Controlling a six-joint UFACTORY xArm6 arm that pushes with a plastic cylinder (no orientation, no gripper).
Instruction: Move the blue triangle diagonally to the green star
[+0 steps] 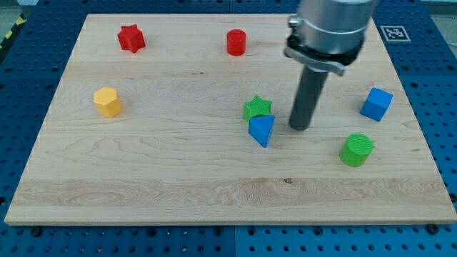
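We're looking at a lab bench here, a robotics test rig by every sign. A pale wooden board (143, 178) is lying on a blue perforated base (443, 107), its regular holes showing all around the edges. A black-and-white marker tag (392, 32) is sitting at the view's top right, and yellow-black hazard tape (8, 37) is peeking in at the top left. A metal arm (332, 28) is hanging over the board, and small coloured blocks are lying scattered like test pieces.

Single view: high front angle, tilted down, moderately close, whole wooden board (143, 171) in frame.
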